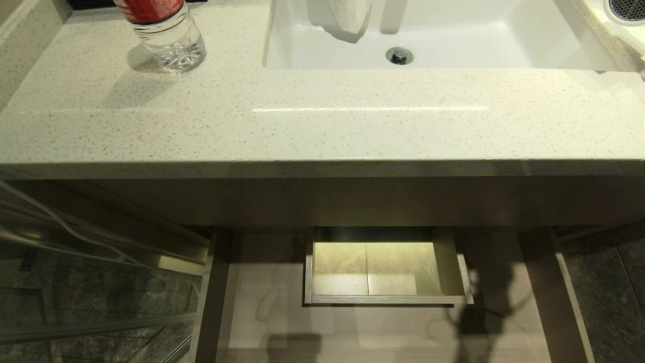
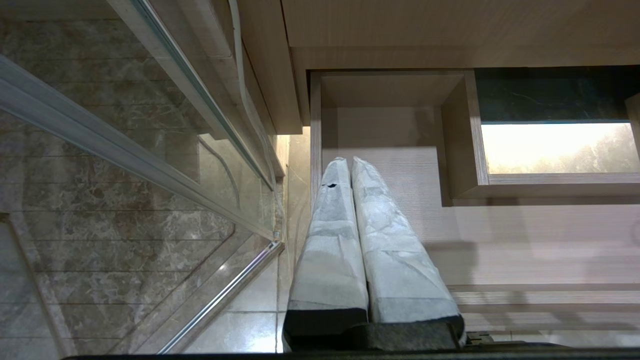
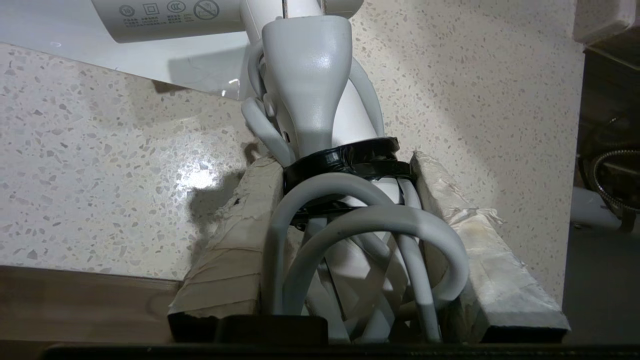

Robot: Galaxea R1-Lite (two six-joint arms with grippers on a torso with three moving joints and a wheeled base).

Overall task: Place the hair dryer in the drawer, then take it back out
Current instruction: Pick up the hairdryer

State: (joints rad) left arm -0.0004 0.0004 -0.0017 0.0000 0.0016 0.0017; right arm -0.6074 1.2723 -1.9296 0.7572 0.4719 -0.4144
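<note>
The white hair dryer (image 3: 305, 85) hangs over the speckled counter (image 3: 100, 165), its handle and taped cord loops clamped between the padded fingers (image 3: 235, 245) of my right gripper (image 3: 345, 165), which is shut on it. In the head view only its grey mesh grille (image 1: 627, 7) peeks in at the far right, beside the sink; the gripper itself is outside that view. Below the counter the pale wood drawer (image 1: 262, 302) stands pulled open, its boxed cut-out (image 1: 383, 267) mid-rear. My left gripper (image 2: 349, 162) is parked shut and empty above the drawer's (image 2: 500, 235) left part.
A clear red-labelled bottle (image 1: 169, 30) stands at the counter's back left. The white sink (image 1: 453, 45) has a faucet spout reaching over it. A glass shower door (image 1: 90, 282) flanks the drawer's left side. A metal hose (image 3: 607, 175) hangs past the counter's end.
</note>
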